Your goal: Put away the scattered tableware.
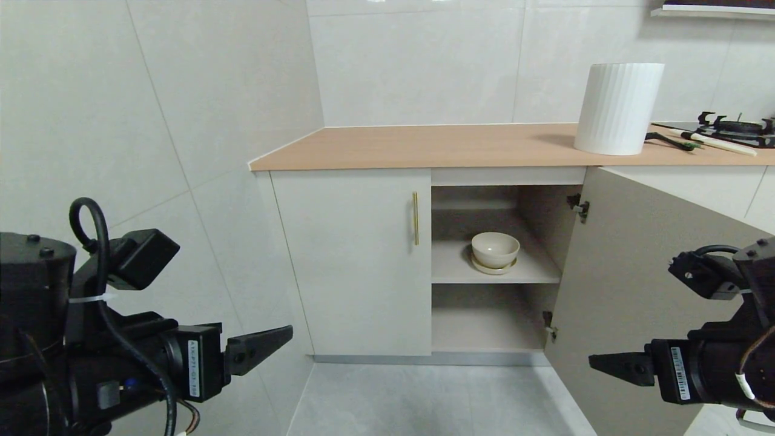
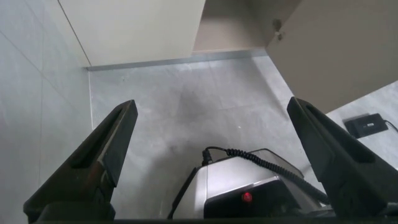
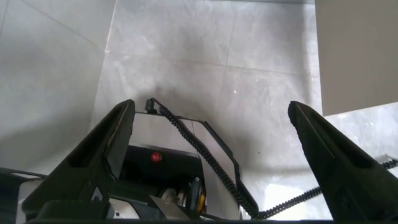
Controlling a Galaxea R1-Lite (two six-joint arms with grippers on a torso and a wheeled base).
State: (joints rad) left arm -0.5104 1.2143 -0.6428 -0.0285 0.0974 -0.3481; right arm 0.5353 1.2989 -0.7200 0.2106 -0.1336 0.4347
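Note:
A cream bowl (image 1: pixel 495 248) sits on a small cream plate (image 1: pixel 493 266) on the middle shelf (image 1: pixel 460 269) of the open cabinet. The cabinet's right door (image 1: pixel 629 290) is swung wide open. My left gripper (image 1: pixel 266 345) hangs low at the left, well short of the cabinet, open and empty (image 2: pixel 211 149). My right gripper (image 1: pixel 611 366) hangs low at the right, in front of the open door, also open with nothing between its fingers (image 3: pixel 211 149).
A tall white ribbed container (image 1: pixel 617 108) stands on the wooden countertop (image 1: pixel 424 145). Chopsticks and a dark utensil (image 1: pixel 696 142) lie beside a gas stove (image 1: pixel 735 130) at the far right. The left cabinet door (image 1: pixel 357 260) is closed. A tiled wall runs along the left.

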